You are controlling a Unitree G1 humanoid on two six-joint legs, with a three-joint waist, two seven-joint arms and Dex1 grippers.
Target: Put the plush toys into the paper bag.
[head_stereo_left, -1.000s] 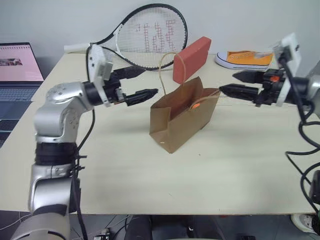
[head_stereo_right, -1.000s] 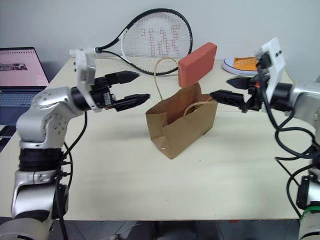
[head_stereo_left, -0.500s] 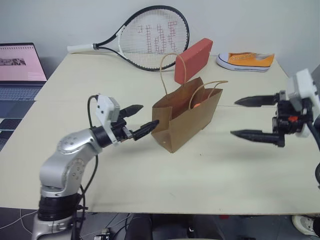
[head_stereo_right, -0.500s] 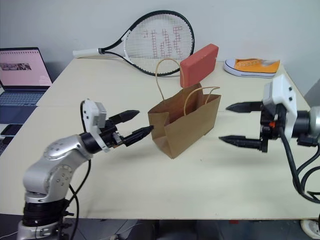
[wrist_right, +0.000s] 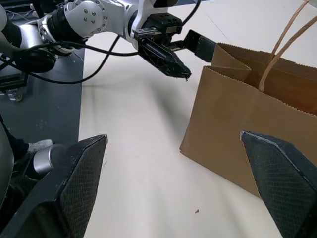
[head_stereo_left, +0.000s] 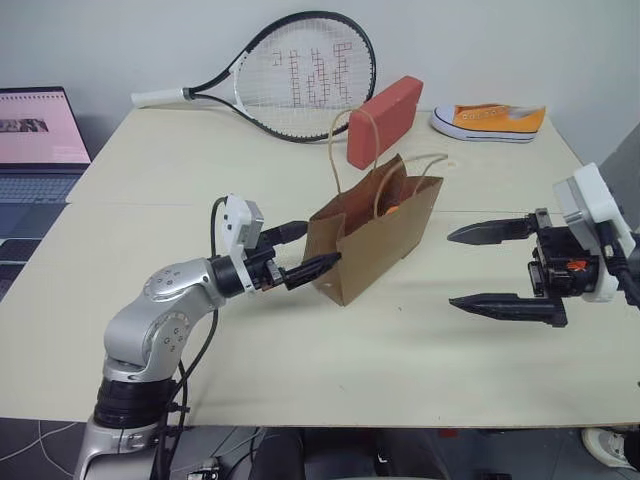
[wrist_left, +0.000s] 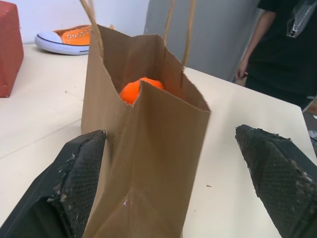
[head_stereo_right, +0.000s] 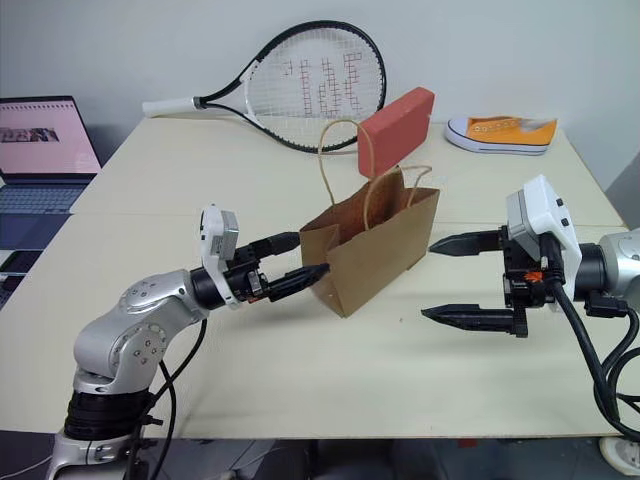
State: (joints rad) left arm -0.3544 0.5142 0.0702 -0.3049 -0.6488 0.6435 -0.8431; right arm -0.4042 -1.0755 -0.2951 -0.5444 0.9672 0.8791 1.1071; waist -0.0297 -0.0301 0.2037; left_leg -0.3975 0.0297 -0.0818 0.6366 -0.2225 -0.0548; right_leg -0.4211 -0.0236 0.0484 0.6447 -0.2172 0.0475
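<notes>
Standing upright mid-surface, the paper bag (head_stereo_left: 375, 235) — thin, light, easily crumpled — already holds an orange plush toy (wrist_left: 136, 89), so we would take its cord handles, both our left end effector (head_stereo_left: 300, 252) and right end effector (head_stereo_left: 497, 268) spread wide and empty.

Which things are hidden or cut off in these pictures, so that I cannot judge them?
- Brown paper bag: its walls hide the contents; the left wrist view shows an orange plush toy partly.
- White egg plush toy: unseen, perhaps deeper inside.
- Person in black: cut off by the frame edge.
- Laptop: cut off too.
</notes>
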